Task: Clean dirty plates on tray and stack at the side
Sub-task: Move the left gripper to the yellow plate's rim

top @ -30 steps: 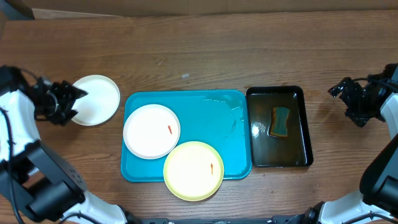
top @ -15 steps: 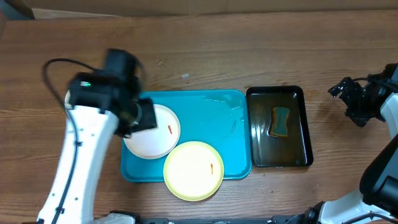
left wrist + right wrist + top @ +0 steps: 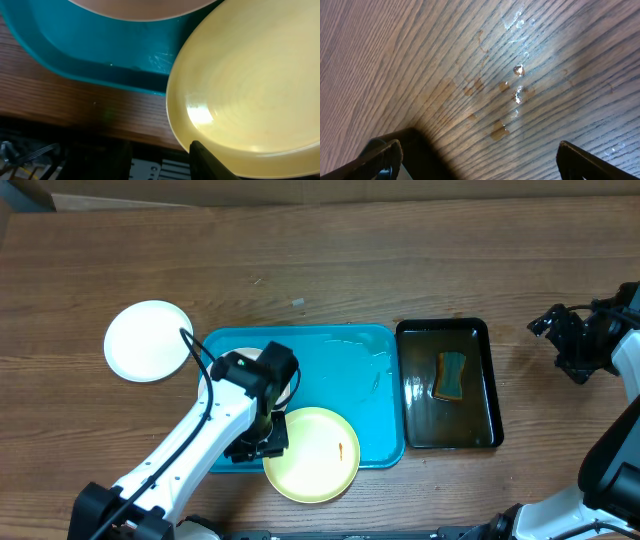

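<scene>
One plate done, two left.
Smearless round white plate [image 3: 148, 341] rests on the wooden surface [image 3: 400, 260] beside the turquoise plastic tray [image 3: 340, 370]. Smeared pale yellow plate [image 3: 312, 455] and second white plate [image 3: 140, 6] wait on it. Left gripper [image 3: 262, 445] and right gripper [image 3: 552, 345] both have jaws spread.

Three plates: a white plate [image 3: 148, 341] at the upper left, another white plate [image 3: 140, 6], and a yellow plate [image 3: 318, 458]. One blue tray [image 3: 345, 375], one black tray [image 3: 481, 330], one sponge [image 3: 451, 375], two robot arms [image 3: 190, 450].
</scene>
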`<control>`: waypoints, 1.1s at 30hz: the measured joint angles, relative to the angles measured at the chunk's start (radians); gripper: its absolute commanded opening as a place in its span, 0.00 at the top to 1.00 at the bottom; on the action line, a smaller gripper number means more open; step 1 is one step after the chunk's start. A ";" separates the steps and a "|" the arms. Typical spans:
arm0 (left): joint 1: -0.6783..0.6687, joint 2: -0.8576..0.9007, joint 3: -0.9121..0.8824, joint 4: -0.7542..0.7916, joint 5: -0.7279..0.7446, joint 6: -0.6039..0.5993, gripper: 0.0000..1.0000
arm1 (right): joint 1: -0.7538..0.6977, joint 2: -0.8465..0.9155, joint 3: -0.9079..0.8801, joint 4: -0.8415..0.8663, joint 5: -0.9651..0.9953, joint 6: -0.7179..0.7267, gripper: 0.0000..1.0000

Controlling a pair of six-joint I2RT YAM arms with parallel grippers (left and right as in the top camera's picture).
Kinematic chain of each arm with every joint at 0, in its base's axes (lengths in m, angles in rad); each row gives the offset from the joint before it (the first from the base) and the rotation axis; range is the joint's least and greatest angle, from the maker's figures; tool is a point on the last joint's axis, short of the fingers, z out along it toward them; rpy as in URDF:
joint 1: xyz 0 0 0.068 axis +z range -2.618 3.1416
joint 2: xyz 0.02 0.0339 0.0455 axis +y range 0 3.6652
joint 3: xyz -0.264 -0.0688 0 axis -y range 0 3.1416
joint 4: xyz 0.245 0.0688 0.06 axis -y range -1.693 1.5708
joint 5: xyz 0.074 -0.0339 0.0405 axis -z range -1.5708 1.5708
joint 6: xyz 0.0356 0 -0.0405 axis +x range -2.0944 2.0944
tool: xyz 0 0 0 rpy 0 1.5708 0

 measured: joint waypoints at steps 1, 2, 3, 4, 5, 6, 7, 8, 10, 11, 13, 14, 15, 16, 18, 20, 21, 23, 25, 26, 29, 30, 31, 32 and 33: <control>0.000 0.000 -0.029 0.026 0.008 -0.003 0.62 | 0.000 0.000 0.000 0.000 0.000 0.000 0.00; 0.000 0.000 -0.060 0.055 0.021 -0.006 0.62 | 0.000 0.000 0.000 0.001 0.000 0.000 0.00; 0.000 0.000 -0.089 0.084 0.033 -0.007 0.62 | 0.000 0.000 0.000 0.000 0.000 0.000 0.00; 0.000 0.000 -0.114 0.110 0.047 -0.009 0.62 | 0.000 0.000 0.000 0.000 0.000 0.000 0.00; 0.000 0.000 -0.136 0.136 0.059 -0.010 0.62 | 0.000 0.000 0.000 0.000 0.000 0.000 0.00; 0.000 0.000 -0.152 0.158 0.069 -0.010 0.63 | 0.000 0.000 0.000 -0.001 0.000 0.000 0.00; 0.000 0.000 -0.163 0.174 0.075 -0.010 0.63 | 0.000 0.000 0.000 0.000 0.000 0.000 0.00; 0.000 0.000 -0.175 0.185 0.080 -0.010 0.64 | 0.000 0.000 0.000 0.000 0.000 0.000 0.00; 0.000 0.000 -0.193 0.203 0.087 -0.013 0.66 | 0.000 0.000 0.000 0.000 0.000 0.000 0.00; 0.000 0.000 -0.202 0.211 0.089 -0.014 0.66 | 0.000 0.000 0.000 0.000 0.000 0.000 0.00; 0.000 0.000 -0.223 0.229 0.094 -0.014 0.68 | 0.000 0.000 0.000 0.000 0.000 0.000 0.00; 0.000 0.000 -0.232 0.236 0.095 -0.016 0.70 | 0.000 0.000 0.000 0.000 0.000 0.000 0.00; 0.000 0.000 -0.243 0.244 0.097 -0.019 0.73 | 0.000 0.000 0.000 0.000 0.000 0.000 0.00; 0.000 0.000 -0.253 0.254 0.097 -0.025 0.76 | 0.000 0.000 0.000 0.000 0.000 0.000 0.00; 0.000 0.000 -0.265 0.264 0.098 -0.027 0.81 | 0.000 0.000 0.000 0.000 0.000 0.000 0.00; 0.000 0.000 -0.269 0.272 0.101 -0.032 0.91 | 0.000 0.000 0.000 0.000 0.000 0.000 0.00; 0.000 0.000 -0.269 0.274 0.105 -0.031 0.96 | 0.000 0.000 0.000 0.000 0.000 0.000 0.00; 0.000 0.000 -0.269 0.274 0.119 -0.027 0.96 | 0.000 0.000 0.000 0.000 0.000 0.000 0.00; 0.000 0.000 -0.269 0.270 0.145 -0.024 0.96 | 0.000 0.000 0.000 0.000 0.000 0.000 0.00; 0.000 0.000 -0.269 0.273 0.157 -0.020 0.96 | 0.000 0.000 0.000 0.000 0.000 0.000 0.00; 0.000 0.000 -0.260 0.272 0.205 0.011 0.96 | 0.000 0.000 0.000 0.000 0.000 0.000 0.00; 0.000 0.000 -0.251 0.270 0.218 0.019 0.96 | 0.000 0.000 0.000 0.000 0.000 0.000 0.00; 0.000 0.000 -0.238 0.269 0.227 0.026 0.96 | 0.000 0.000 0.000 0.000 0.000 0.000 0.00; 0.000 0.000 -0.216 0.269 0.235 0.031 0.96 | 0.000 0.000 0.000 0.000 0.000 0.000 0.00; 0.000 0.000 -0.199 0.270 0.238 0.034 0.96 | 0.000 0.000 0.000 0.000 0.000 0.000 0.00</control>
